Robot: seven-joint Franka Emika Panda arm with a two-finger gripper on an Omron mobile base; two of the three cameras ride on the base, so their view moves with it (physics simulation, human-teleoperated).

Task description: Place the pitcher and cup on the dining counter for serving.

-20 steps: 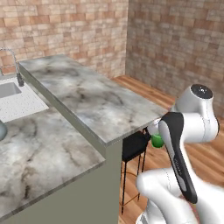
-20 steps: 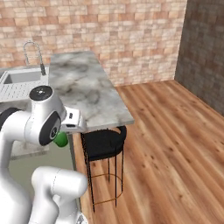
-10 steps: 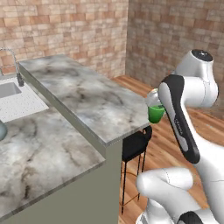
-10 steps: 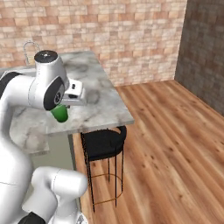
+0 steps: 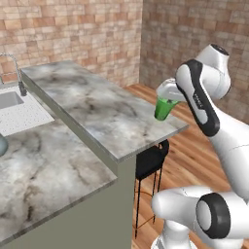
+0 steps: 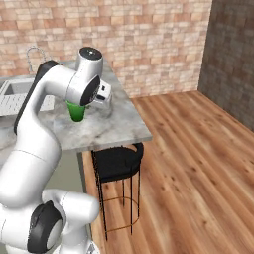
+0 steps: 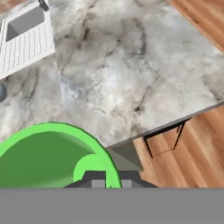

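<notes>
The small bright green cup (image 5: 164,109) hangs in my gripper (image 5: 167,98), which is shut on its rim, a little above the near right end of the dining counter (image 5: 92,99). From the right base view the cup (image 6: 76,112) shows under my forearm, over the marbled slab (image 6: 116,121). The hand view looks down past the cup's rim (image 7: 52,131) onto the slab (image 7: 131,74), with the dark fingertips (image 7: 97,178) at the bottom. A blue-grey rounded shape, probably the pitcher (image 5: 1,145), is cut off at the left edge on the lower counter.
A sink with a white drainboard (image 5: 22,113) and a faucet (image 5: 14,73) lies on the lower counter (image 5: 44,180). A black stool (image 6: 116,161) stands under the slab's overhang. Wood floor (image 6: 198,163) spreads to the right, with brick walls behind.
My arm has lifted the cup from below and beside the counter's end up to a spot over its near right corner.
</notes>
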